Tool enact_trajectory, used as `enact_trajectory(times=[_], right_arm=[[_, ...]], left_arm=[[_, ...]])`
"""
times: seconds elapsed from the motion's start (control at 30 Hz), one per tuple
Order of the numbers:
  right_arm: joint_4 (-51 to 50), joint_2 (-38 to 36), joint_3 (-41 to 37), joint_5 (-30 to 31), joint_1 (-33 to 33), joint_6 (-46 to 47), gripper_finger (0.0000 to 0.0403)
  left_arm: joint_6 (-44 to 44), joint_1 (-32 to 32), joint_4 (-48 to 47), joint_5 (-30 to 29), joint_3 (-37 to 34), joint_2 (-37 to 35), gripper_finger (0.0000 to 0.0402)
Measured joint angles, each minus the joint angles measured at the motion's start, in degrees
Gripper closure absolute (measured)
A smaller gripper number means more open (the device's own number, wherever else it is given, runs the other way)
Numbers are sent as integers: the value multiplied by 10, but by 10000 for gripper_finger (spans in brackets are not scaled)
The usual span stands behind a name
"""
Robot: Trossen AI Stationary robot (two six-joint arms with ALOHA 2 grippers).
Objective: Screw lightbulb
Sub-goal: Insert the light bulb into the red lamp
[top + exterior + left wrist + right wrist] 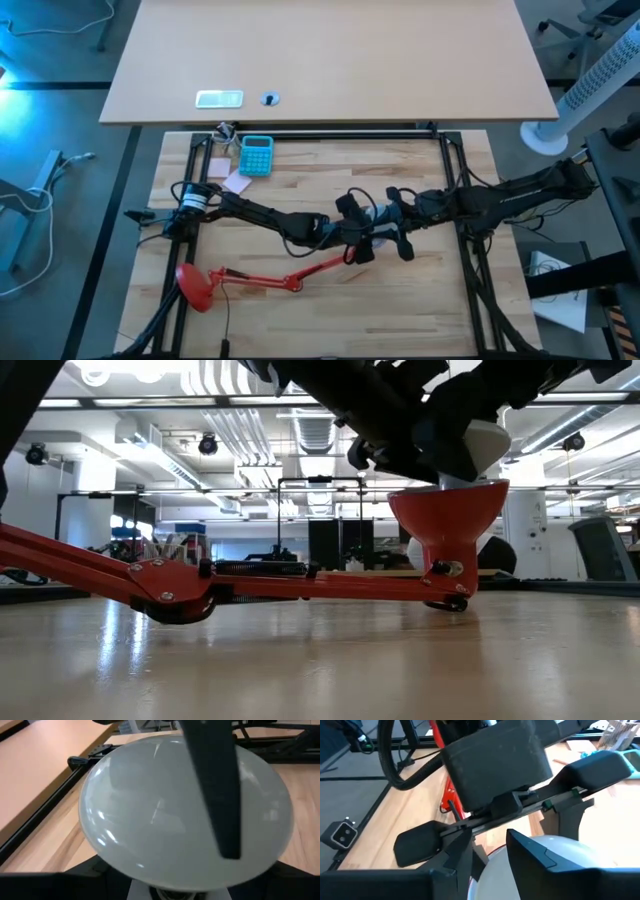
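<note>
1. We see both arms meeting near the middle of the worktop point(420, 300), above the red desk lamp point(262, 277), which lies on its side with its arm stretched flat along the wood.
2. The lightbulb point(478, 448) sits in the mouth of the lamp's red cone shade point(448, 518), dome up, neck down inside the cone.
3. Our left hand point(220, 785) is at the lightbulb: its fingers are spread either side of the white dome; we cannot tell how tightly it grips.
4. Our right hand point(485, 857) is just beside the left hand, fingers close together, one of them across the dome; we cannot tell whether they clamp it.
</note>
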Motion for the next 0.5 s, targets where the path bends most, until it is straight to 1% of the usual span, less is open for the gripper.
enact_trajectory(times=[0.17,0.3,0.5], right_arm=[[32,21,-10,-6,0,1,284],[74,67,-10,-40,0,0,290],[120,106,-7,-45,0,-4,294]], left_arm=[[-12,-2,2,0,-9,-2,154],[-20,-3,-3,0,-18,-2,154],[-34,-10,-67,1,-18,-19,154]])
